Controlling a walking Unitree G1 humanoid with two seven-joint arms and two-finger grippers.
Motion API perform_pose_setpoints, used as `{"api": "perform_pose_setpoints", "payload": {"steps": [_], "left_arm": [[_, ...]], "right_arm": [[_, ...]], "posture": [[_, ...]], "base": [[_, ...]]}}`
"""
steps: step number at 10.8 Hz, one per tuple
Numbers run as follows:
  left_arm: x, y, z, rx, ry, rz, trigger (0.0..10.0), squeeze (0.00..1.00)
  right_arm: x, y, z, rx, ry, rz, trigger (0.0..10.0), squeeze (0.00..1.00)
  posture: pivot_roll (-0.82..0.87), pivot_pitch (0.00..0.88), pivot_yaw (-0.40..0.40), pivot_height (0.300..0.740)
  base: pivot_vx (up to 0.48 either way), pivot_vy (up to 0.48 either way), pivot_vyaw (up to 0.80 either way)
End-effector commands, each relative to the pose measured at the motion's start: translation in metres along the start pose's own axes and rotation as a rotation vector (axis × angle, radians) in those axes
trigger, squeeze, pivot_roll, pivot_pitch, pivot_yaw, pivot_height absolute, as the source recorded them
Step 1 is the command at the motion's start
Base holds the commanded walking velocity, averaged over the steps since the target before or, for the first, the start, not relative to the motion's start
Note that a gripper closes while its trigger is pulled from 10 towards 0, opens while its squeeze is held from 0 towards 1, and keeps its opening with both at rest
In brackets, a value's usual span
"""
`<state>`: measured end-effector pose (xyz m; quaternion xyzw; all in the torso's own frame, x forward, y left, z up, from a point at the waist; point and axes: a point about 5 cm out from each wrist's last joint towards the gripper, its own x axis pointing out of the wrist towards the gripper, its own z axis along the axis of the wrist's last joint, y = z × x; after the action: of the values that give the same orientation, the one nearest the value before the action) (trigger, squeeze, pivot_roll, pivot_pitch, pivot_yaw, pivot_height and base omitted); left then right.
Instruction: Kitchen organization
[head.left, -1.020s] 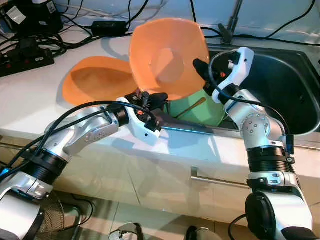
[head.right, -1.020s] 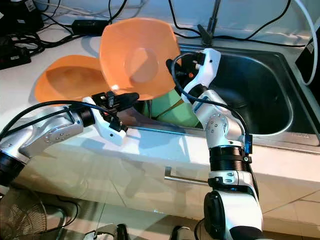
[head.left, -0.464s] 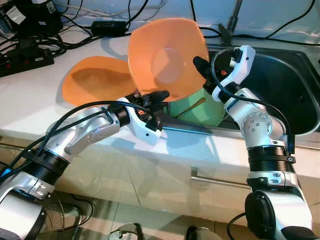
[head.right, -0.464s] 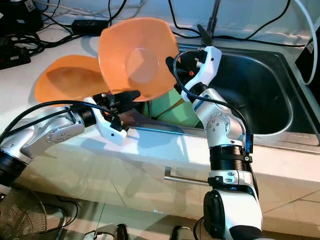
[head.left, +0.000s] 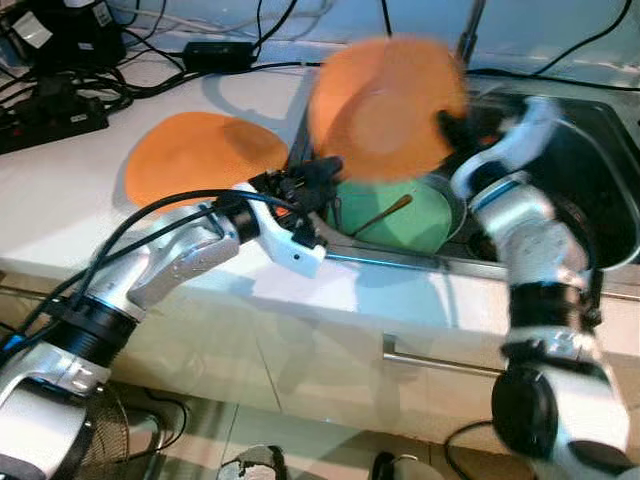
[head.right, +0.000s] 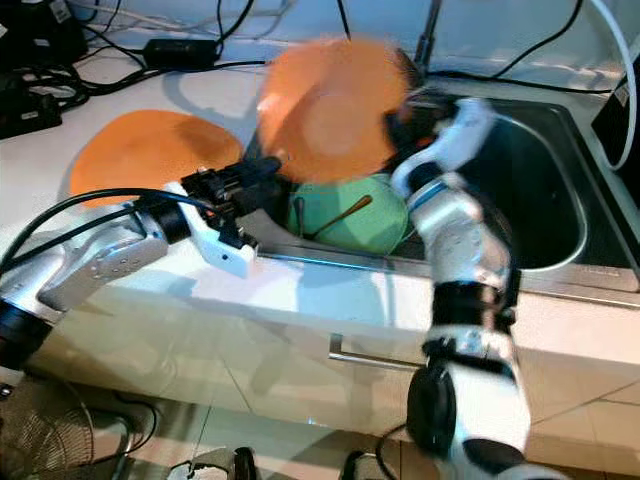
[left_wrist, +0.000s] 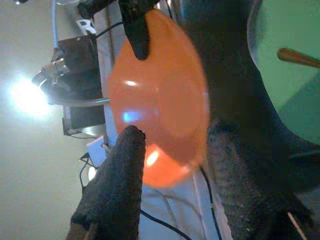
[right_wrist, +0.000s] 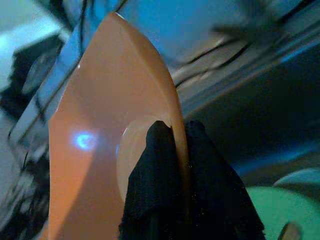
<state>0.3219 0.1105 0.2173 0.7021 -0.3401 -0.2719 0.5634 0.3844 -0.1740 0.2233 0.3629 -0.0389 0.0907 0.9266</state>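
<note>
Orange bowl: we saw the orange bowl held up in the air over the far-left corner of the sink, tilted on edge and blurred, above the green bowl.
Right gripper: our right gripper had its fingers closed on the orange bowl's rim, one inside and one outside the wall.
Left gripper: our left gripper sat just beside the bowl's lower edge with its fingers parted and nothing between them; in the left wrist view the bowl hung beyond the fingers.
Handling: we judged the bowl light, stiff plastic, glossy and so likely slippery; not fragile. A one-sided rim pinch lets it swing, so a deep bite on the rim, wall between the fingers, seemed the best hold.
Green bowl: it lay in the sink's left end with a thin brown utensil across it.
Orange plate: a flat orange plate rested on the bench, left of the sink.
Writing: we could read no brand, label or lettering on the bowls, plate or the power strip.
</note>
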Motion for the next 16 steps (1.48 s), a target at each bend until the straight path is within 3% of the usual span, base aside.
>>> {"api": "perform_pose_setpoints", "payload": {"steps": [1,2,4,5,7,8,9,11,13,14,16], "left_arm": [[-0.002,0.001,-0.002,-0.046,0.027,0.025,10.0,0.0],[-0.003,-0.002,-0.006,-0.154,0.077,0.061,10.0,0.0],[0.005,-0.006,-0.006,-0.707,0.25,0.293,10.0,0.0],[0.009,-0.013,-0.002,-0.864,0.29,0.309,10.0,0.0],[0.019,-0.023,0.015,-1.257,0.319,0.392,10.0,0.0],[0.024,-0.029,0.026,-1.435,0.328,0.387,10.0,0.0],[0.028,-0.034,0.033,-1.517,0.346,0.348,10.0,0.0],[0.037,-0.036,0.048,-1.625,0.295,0.301,10.0,0.0],[0.036,-0.034,0.055,-1.594,0.259,0.29,10.0,0.0],[0.032,-0.037,0.05,-1.603,0.296,0.296,10.0,0.0],[0.026,-0.043,0.04,-1.621,0.355,0.33,10.0,0.0]], "right_arm": [[0.001,0.0,0.017,0.02,-0.085,-0.011,0.0,0.0],[0.0,-0.009,0.024,0.035,-0.126,-0.061,0.0,0.0],[-0.005,-0.029,0.022,-0.002,-0.167,-0.162,0.0,0.0],[-0.005,-0.033,0.016,-0.027,-0.151,-0.181,0.0,0.0],[-0.007,-0.042,0.003,-0.075,-0.119,-0.218,0.0,0.0],[-0.007,-0.046,-0.005,-0.122,-0.092,-0.232,2.9,0.0],[-0.008,-0.051,-0.012,-0.17,-0.071,-0.255,10.0,0.0],[-0.01,-0.056,-0.023,-0.228,-0.039,-0.268,10.0,0.0],[-0.012,-0.057,-0.031,-0.27,-0.028,-0.267,10.0,0.0],[-0.012,-0.053,-0.035,-0.362,-0.026,-0.239,10.0,0.0],[-0.012,-0.053,-0.042,-0.406,-0.017,-0.232,10.0,0.0]], "posture": [[0.09,0.103,0.021,0.74],[0.09,0.103,0.024,0.74],[0.09,0.104,0.022,0.74],[0.08,0.104,0.023,0.74],[0.08,0.102,0.024,0.74],[0.08,0.101,0.024,0.74],[0.08,0.098,0.024,0.74],[0.08,0.092,0.03,0.74],[0.07,0.08,0.035,0.74],[0.07,0.077,0.036,0.74],[0.07,0.067,0.035,0.74]], "base": [[0.0,0.0,0.0],[0.0,0.0,0.0],[0.0,0.0,0.0],[0.0,0.0,0.0],[0.0,0.0,0.0],[0.0,0.0,0.0],[0.0,0.0,0.0],[0.0,0.0,0.0],[0.0,0.0,0.0],[0.0,0.0,0.0],[0.0,0.0,0.0]]}}
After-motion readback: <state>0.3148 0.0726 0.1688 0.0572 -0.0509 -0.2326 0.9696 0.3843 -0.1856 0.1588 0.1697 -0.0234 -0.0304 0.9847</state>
